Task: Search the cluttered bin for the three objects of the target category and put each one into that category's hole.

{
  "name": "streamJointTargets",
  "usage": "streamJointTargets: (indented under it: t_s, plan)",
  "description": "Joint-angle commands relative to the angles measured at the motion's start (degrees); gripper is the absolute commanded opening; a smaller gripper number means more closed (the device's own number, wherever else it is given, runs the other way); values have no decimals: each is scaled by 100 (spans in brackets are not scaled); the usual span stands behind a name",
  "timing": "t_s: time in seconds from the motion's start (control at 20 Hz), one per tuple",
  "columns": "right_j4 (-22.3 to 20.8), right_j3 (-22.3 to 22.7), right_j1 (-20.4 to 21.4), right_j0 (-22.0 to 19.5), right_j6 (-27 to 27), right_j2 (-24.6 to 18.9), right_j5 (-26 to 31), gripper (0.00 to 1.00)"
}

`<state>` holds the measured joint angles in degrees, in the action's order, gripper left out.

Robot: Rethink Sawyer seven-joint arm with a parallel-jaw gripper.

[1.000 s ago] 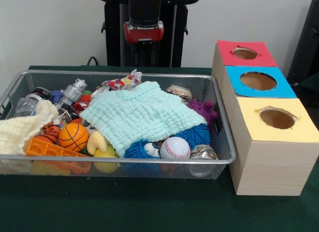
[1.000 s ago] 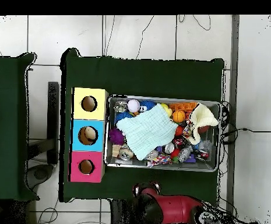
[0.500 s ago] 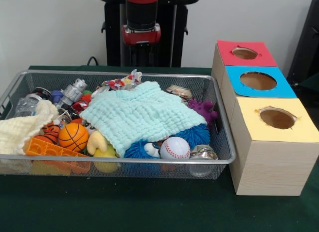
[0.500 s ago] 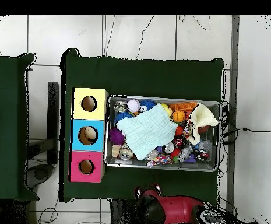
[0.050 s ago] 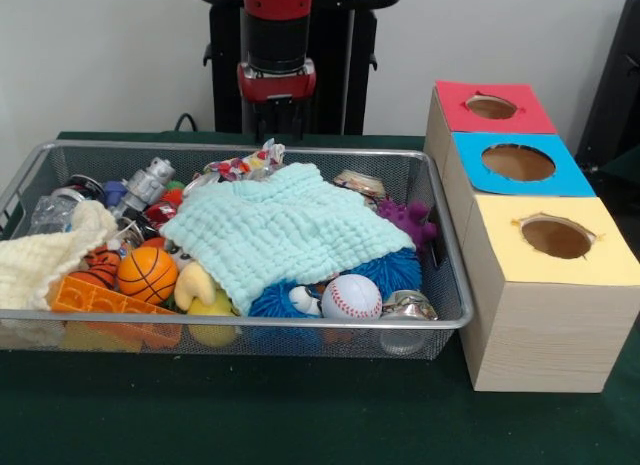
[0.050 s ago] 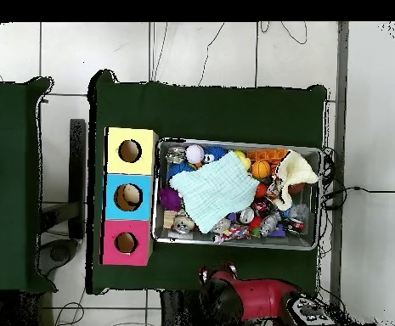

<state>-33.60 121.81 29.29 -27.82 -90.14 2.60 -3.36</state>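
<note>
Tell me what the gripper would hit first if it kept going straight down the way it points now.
Probably the green table cover, just outside the wire bin on the robot's side, not the toys. The overhead view places the gripper short of the bin, though depth is unclear.

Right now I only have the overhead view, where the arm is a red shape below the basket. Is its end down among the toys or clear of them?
Observer: Clear of them. In the front view the gripper hangs behind the basket's far rim, above it.
Operator: What is the white ball next to the cloth?
Observer: A baseball with red stitching, lying uncovered near the basket's front wall.
Operator: Does the cloth hide anything?
Observer: Partly. Its edge drapes over a blue spiky ball, and a yellow plush toy pokes out beside it.
</note>
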Motion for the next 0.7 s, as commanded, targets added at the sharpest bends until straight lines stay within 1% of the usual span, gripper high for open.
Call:
streamJointTargets:
  t_s: [0.05,0.2,0.45,0.7]
  plan:
    - [-227,-994,-286,-167,-582,-269,-610,100]
    - [-256,-1068,-375,-156,-588,-255,-656,100]
    - [-344,-1171,-440,-285,-545,-354,-578,100]
    - [-373,-1042,-310,-360,-560,-434,-393,100]
